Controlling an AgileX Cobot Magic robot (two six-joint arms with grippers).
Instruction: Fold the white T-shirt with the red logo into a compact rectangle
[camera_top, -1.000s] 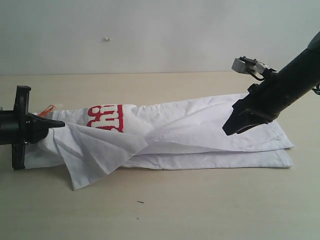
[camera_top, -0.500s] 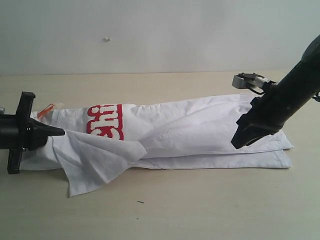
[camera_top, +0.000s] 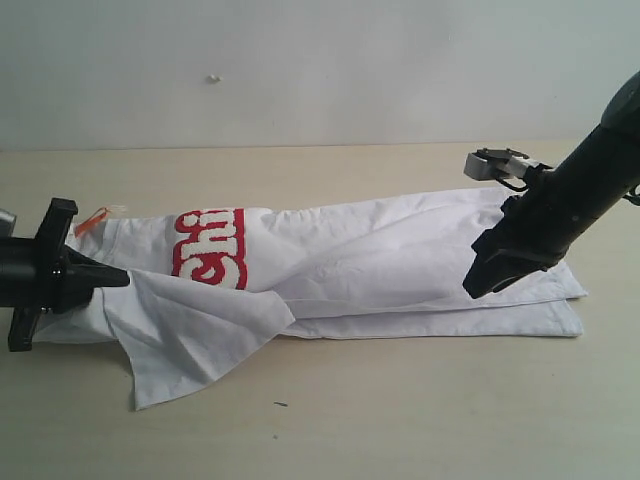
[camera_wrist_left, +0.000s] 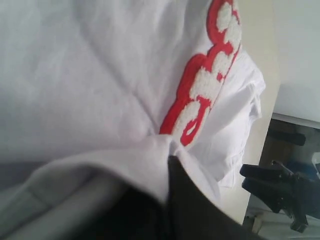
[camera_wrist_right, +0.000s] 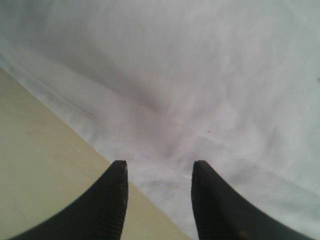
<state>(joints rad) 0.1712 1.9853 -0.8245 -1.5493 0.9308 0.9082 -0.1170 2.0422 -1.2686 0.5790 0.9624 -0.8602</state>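
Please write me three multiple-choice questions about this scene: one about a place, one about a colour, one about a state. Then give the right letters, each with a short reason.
1. In the exterior view, where on the white T-shirt does the red logo lie?
A. near its left end
B. in its middle
C. near its right end

2. Which colour is the small tag at the shirt's edge?
A. blue
B. orange
C. green

3. In which state is the right gripper?
A. shut on the shirt
B. shut on the tag
C. open

Answers:
1 A, because the red letters show far left of the shirt's middle.
2 B, because the tag shows orange against the white cloth.
3 C, because the right wrist view shows its jaws standing apart over the cloth.
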